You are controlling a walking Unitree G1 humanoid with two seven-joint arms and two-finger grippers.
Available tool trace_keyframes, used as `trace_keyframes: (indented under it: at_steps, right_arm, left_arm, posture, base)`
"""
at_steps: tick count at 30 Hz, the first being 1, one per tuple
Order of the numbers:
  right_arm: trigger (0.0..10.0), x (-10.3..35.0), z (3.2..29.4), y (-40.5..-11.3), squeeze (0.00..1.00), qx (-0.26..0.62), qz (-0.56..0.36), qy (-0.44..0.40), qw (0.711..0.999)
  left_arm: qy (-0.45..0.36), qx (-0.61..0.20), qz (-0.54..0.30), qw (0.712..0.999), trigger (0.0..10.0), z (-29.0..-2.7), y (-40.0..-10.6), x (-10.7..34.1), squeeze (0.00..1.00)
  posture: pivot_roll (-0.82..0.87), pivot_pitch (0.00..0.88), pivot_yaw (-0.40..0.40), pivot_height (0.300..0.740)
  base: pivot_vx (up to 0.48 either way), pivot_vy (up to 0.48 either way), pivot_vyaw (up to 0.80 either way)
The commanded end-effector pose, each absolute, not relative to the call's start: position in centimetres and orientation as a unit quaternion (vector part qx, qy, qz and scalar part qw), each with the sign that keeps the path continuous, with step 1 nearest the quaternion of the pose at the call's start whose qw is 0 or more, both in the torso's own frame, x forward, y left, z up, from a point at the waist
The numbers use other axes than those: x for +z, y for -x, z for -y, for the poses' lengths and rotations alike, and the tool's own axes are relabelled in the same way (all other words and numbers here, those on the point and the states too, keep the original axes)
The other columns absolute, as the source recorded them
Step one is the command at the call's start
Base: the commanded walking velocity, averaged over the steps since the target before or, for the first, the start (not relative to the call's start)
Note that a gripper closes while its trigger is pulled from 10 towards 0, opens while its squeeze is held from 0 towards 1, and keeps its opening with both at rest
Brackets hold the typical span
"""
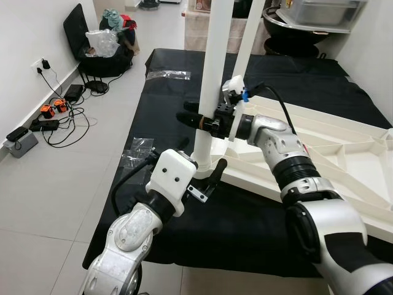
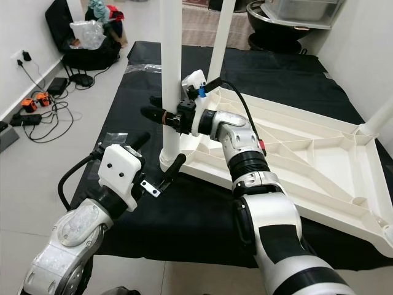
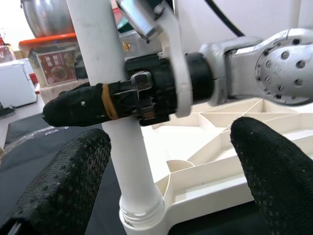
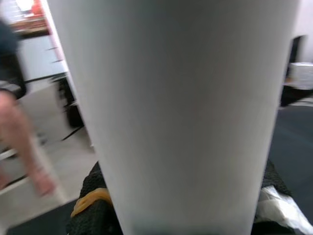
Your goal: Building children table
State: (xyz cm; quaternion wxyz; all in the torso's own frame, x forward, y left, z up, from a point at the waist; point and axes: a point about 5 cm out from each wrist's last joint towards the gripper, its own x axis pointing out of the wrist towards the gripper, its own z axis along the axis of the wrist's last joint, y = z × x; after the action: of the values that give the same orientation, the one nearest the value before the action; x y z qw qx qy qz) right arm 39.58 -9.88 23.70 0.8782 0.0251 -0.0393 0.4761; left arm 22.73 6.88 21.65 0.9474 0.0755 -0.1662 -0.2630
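Observation:
The white table top lies upside down on a black mat. A white table leg stands upright in its near left corner socket. My right gripper is shut on this leg low down; the leg sits close between its fingers. My left gripper stands open low by the leg's base, with one finger on each side and not touching it. A second leg stands behind.
Clear plastic bags lie on the mat's left part. Cables and a power strip lie on the tiled floor at left, beside a black bag. A dark pot stands at the back. A person's blurred legs are nearby.

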Motion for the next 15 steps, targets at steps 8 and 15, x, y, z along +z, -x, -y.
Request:
trace_keyframes:
  at_steps: [8, 15]
  right_arm:
    - [0.0, 22.1, 13.4, -40.8, 0.00, 0.230, 0.027, 0.021, 0.972]
    - [0.0, 19.5, 15.9, -36.7, 0.00, -0.178, 0.026, -0.036, 0.983]
  left_arm:
    - [-0.072, -0.262, 0.154, 0.950, 10.0, -6.8, -22.7, 21.2, 0.00]
    - [-0.071, -0.263, 0.153, 0.950, 10.0, -6.5, -22.6, 21.0, 0.00]
  posture:
    - [0.09, 0.100, -0.090, 0.740]
    - [0.09, 0.080, -0.088, 0.740]
  base:
    - [0.000, 0.000, 0.00]
    - [0.000, 0.000, 0.00]
